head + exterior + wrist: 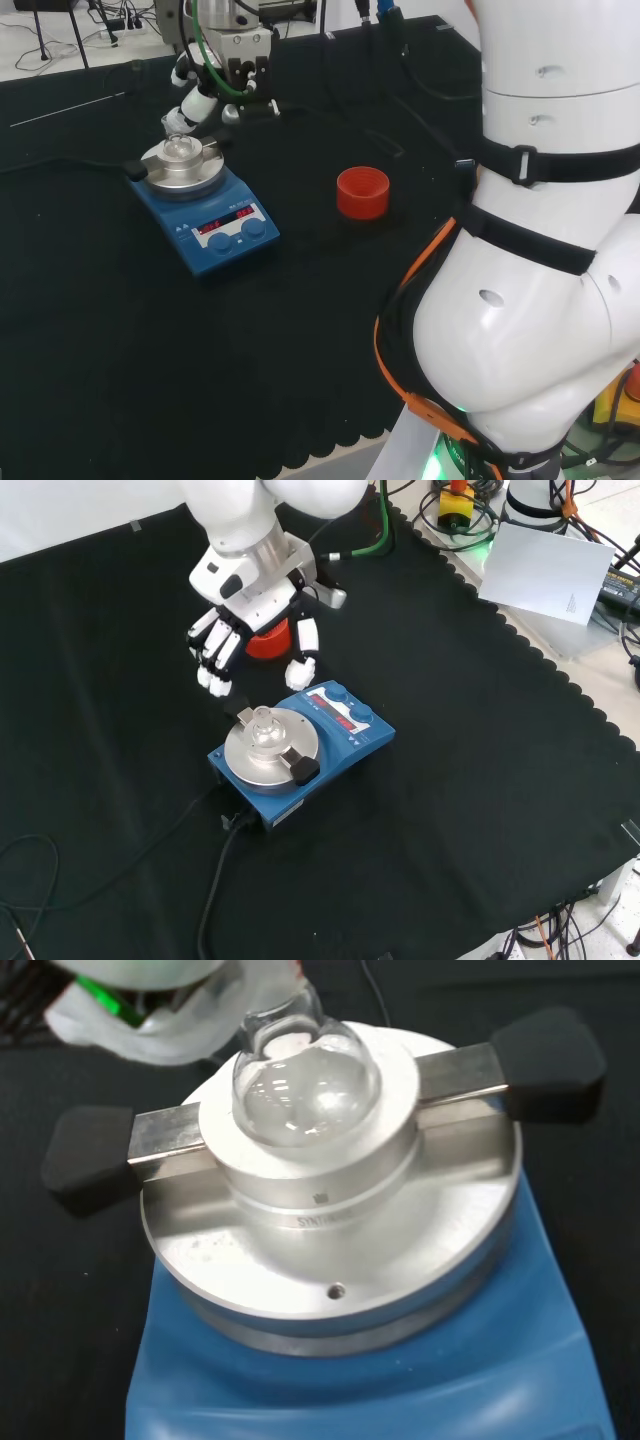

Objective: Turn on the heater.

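The blue heater (300,755) is sitting near the middle of the black cloth (480,780) in the front view, its two round knobs (350,702) and lit red display (334,711) facing the right side of that view. A round metal block (271,748) with two black-tipped handles is resting on its plate, and a clear round-bottomed flask (305,1080) is sitting in the block's well. The hand (250,620) is hovering just beyond the heater in the front view, fingers (215,665) loosely curled and pointing down, gripping nothing and touching nothing. A red ribbed ring (362,192) is standing on the cloth to the right of the heater in the head view, well apart from it.
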